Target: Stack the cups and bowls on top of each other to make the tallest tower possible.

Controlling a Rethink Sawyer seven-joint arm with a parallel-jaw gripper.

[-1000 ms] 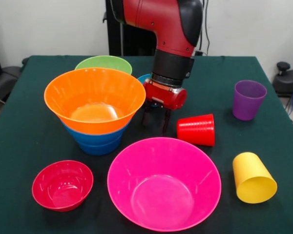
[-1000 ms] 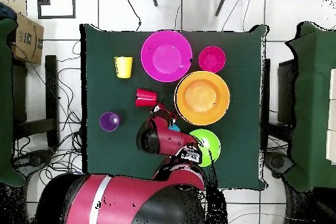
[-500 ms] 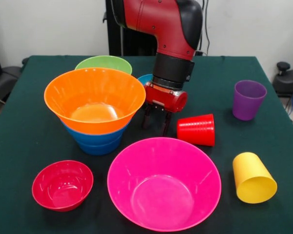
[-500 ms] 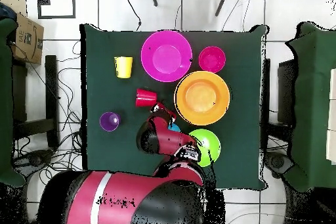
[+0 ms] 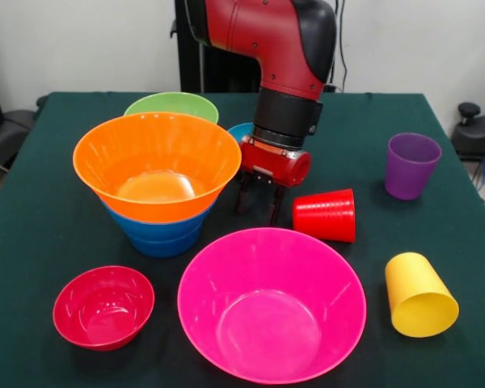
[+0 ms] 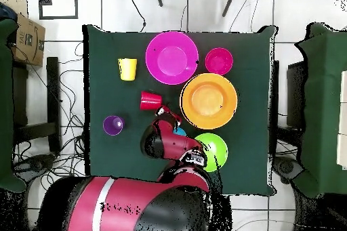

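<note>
- The tower [image 5: 158, 182] stands upright on the green tablecloth [image 5: 48, 234]: the front view shows an orange bowl [image 5: 156, 153] nested in a blue bowl [image 5: 162, 234], its rim flaring wider than the blue base.
- The overhead view shows only the orange bowl [image 6: 209, 100] of that stack; the blue base is hidden beneath it.
- The pink bowl [image 5: 271, 303] sits open side up on the cloth, just beside the tower at the table's near edge in the front view, with the small red bowl [image 5: 103, 305] alongside it, also upright.
- The green bowl [image 5: 171, 105] stands upright behind the tower in the front view; in the overhead view the arm partly covers the green bowl [image 6: 215, 148].
- A light-blue bowl [image 5: 241, 129] shows only as a sliver of rim behind the gripper.
- The red cup [image 5: 325, 215] lies on its side, its long axis running across the table, its open mouth pointing away from the gripper.
- The yellow cup [image 5: 419, 295] also lies on its side, mouth turned toward the front camera and slightly outward.
- The purple cup [image 5: 411, 165] stands upright, mouth up, well apart from the bowls.
- The gripper [image 5: 258, 206] hangs between the tower and the red cup, pointing down, its two dark fingers [image 5: 275, 208] fully parted and holding nothing.
- The overhead view shows the gripper [image 6: 162, 112] just beside the red cup [image 6: 150, 101], but not its finger gap.
</note>
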